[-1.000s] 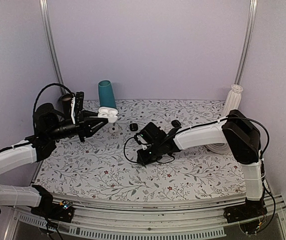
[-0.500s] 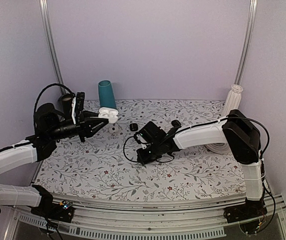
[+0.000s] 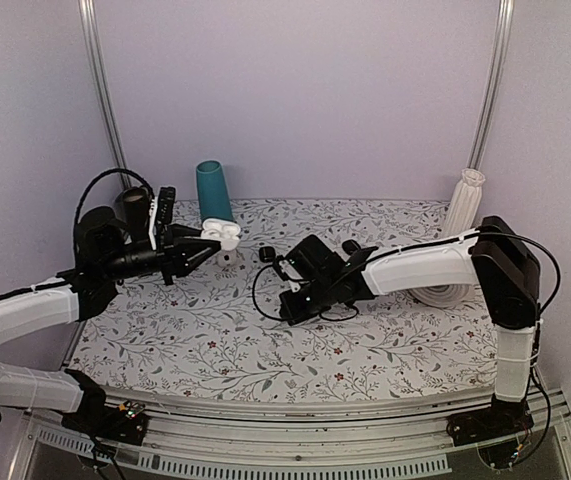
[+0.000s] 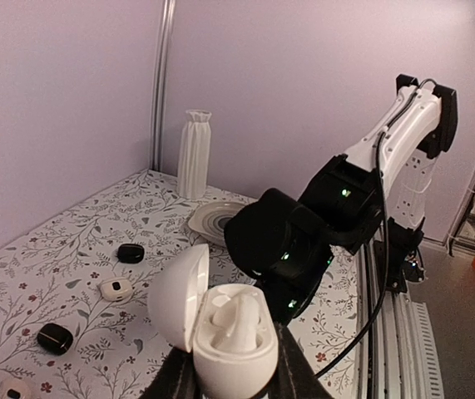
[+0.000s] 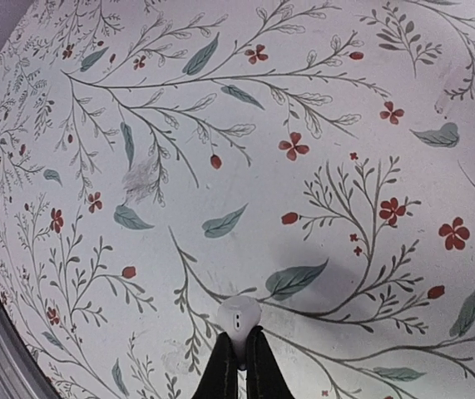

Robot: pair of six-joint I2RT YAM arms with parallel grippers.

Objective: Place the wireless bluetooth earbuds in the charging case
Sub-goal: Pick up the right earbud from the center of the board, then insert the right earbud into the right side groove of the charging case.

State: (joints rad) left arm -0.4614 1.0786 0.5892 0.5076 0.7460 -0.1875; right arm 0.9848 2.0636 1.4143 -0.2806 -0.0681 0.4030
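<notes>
My left gripper (image 4: 230, 367) is shut on the white charging case (image 4: 230, 342) and holds it upright above the table's back left. The case's lid (image 4: 177, 296) hangs open to the left, and one white earbud (image 4: 239, 320) sits in the body. From above, the case (image 3: 221, 232) shows at the left gripper's (image 3: 205, 243) tip. My right gripper (image 5: 239, 356) is shut on the stem of the other earbud (image 5: 239, 316), just above the floral tablecloth. In the top view the right gripper (image 3: 292, 310) points down near the table's middle.
A teal cup (image 3: 213, 190) stands at the back left, a white vase (image 3: 465, 200) at the back right with a plate (image 3: 443, 296) below it. Small black lumps (image 3: 267, 254) (image 3: 351, 246) lie behind the right wrist. A white round dark-centred piece (image 4: 116, 289) lies nearby.
The right gripper's jaws have closed on the earbud, and that arm has shifted slightly right. The left arm has edged right with the open case.
</notes>
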